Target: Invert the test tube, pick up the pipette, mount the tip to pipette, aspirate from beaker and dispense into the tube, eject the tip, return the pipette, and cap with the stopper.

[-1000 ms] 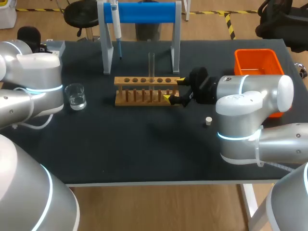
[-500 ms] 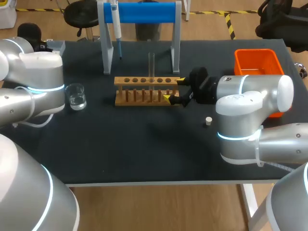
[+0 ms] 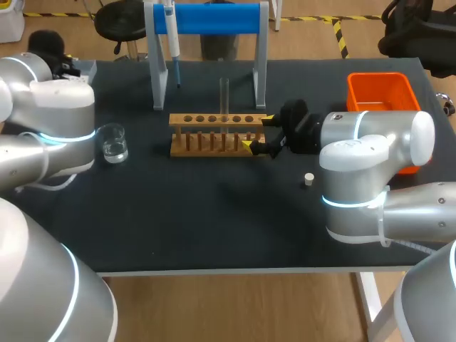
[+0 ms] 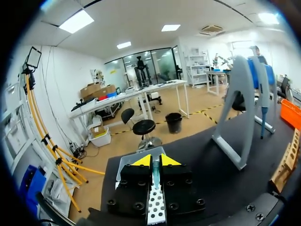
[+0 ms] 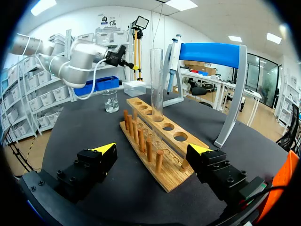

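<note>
Inversion looks finished: test tube [image 3: 224, 96] upright in the rack [image 3: 214, 120], right gripper [image 3: 256, 132] spread wide and empty astride its end, so fetching the hanging pipette [image 3: 171, 32] seems next.

The left end effector [image 4: 155, 160] is pinched, right end effector [image 5: 151, 149] spread.

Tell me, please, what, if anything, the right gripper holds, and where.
Nothing: the right gripper is open, its fingers astride the wooden rack's end.
</note>
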Controlling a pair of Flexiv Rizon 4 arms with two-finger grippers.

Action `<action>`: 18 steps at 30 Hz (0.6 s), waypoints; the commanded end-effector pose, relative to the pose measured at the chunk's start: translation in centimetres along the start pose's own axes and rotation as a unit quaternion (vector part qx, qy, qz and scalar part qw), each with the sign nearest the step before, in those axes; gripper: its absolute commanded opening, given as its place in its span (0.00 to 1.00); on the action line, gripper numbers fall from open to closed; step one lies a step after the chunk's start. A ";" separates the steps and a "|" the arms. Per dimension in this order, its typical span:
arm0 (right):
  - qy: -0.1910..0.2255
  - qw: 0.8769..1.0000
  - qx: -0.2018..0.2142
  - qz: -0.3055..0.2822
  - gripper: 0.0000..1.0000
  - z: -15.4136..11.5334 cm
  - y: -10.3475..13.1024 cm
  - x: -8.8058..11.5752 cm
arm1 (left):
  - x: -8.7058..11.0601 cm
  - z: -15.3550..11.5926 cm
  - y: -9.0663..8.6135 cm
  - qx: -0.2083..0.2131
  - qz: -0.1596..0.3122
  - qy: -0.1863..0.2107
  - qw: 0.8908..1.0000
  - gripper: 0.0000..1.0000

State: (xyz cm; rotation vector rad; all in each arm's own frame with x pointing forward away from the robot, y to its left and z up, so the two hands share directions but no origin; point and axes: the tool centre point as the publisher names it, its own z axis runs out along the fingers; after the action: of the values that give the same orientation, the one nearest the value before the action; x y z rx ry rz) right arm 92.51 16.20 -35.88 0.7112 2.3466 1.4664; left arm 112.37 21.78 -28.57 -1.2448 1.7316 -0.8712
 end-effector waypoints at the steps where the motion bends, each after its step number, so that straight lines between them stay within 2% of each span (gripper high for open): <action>1: 0.000 1.000 -0.001 0.000 1.00 0.0 -0.1 0.0 | 0.2 -3.0 -0.8 0.007 0.015 0.042 0.999 0.00; 9: 0.000 1.000 -0.001 0.000 1.00 0.0 -0.1 0.0 | 2.5 -6.5 -3.0 0.036 0.061 0.123 0.990 0.00; 12: 0.000 1.000 -0.001 0.000 1.00 0.0 -0.1 0.0 | 3.9 -7.9 -3.8 0.050 0.079 0.182 0.979 0.00; 18: 0.000 1.000 -0.001 0.000 1.00 0.0 -0.1 0.0 | 3.9 -7.9 -3.8 0.050 0.079 0.182 0.979 0.00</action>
State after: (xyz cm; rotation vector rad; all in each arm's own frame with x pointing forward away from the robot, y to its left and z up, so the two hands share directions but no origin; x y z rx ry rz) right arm 92.51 16.21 -35.88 0.7110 2.3466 1.4665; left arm 107.14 16.81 -23.34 -0.9380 1.9407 -1.0756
